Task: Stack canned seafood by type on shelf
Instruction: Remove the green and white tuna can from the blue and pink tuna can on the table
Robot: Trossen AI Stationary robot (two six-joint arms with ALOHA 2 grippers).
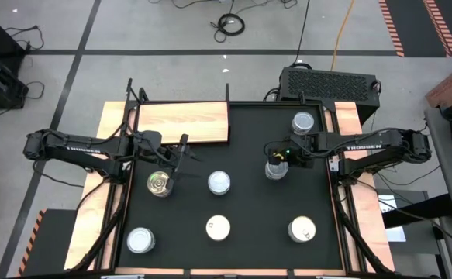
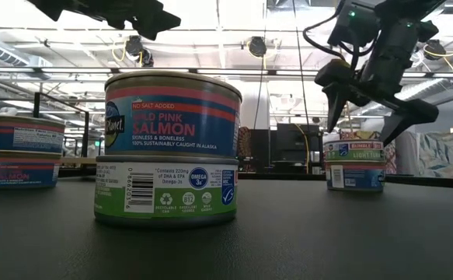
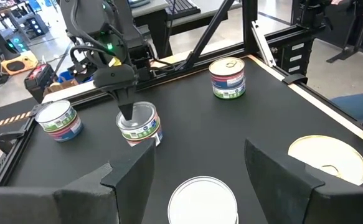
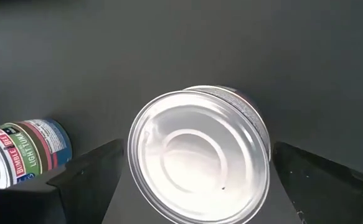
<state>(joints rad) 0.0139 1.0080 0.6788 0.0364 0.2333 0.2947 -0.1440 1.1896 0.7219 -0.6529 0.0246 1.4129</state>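
Several short round tins stand on the black mat [image 1: 249, 256]. My right gripper [image 1: 274, 160] is open just above a silver-topped tin [image 4: 197, 165]; its fingers stand wide on either side, clear of the rim. A tuna tin [image 4: 25, 152] stands beside that one. My left gripper [image 1: 177, 159] is open in the air near the wooden shelf [image 1: 183, 122], above a gold-topped tin and beside a white-topped tin. The shelf lies flat at the table's far left with nothing on it. In the low view a salmon tin [image 2: 172, 113] sits on another tin [image 2: 166, 194].
More tins stand near the front edge [image 1: 140, 240] [image 1: 218, 228] [image 1: 301, 229] and one in the far right corner [image 1: 304, 122]. Another stack of two shows at the left of the low view [image 2: 20, 152]. A black box [image 1: 328, 81] sits behind the table.
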